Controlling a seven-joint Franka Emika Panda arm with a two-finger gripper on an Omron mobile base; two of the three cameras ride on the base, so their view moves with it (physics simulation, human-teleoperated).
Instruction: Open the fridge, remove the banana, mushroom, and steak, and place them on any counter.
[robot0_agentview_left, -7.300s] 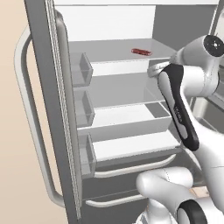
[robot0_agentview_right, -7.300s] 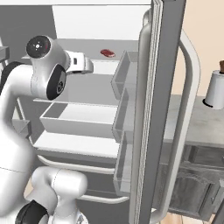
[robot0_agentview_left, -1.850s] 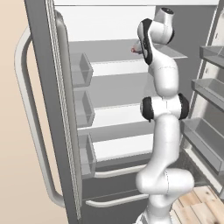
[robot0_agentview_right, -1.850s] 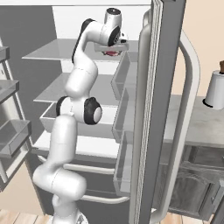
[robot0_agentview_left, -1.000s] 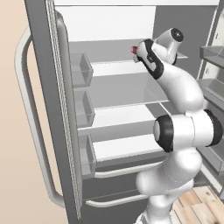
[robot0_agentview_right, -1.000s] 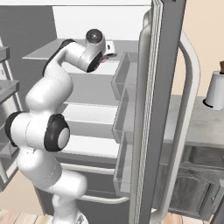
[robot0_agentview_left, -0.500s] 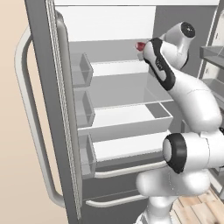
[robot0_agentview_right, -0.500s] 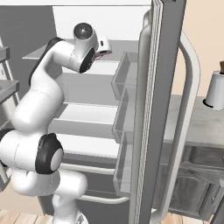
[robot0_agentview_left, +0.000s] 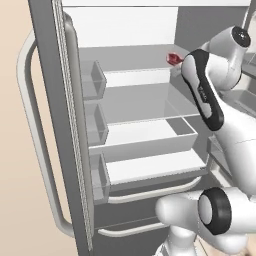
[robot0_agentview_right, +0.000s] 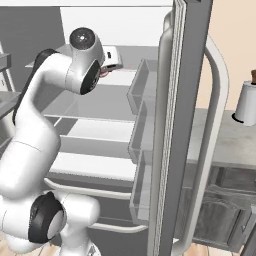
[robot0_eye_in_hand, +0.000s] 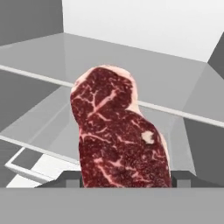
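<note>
apparently end effector (robot0_eye_in_hand: 124, 181) grips steak (robot0_eye_in_hand: 119, 135) inside fridge (robot0_agentview_left: 150, 110).

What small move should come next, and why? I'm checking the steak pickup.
Probably draw the arm back out of the fridge: in the hand view the steak stands up between the claw tips, apparently lifted off the shelf, so it seems gripped.
</note>
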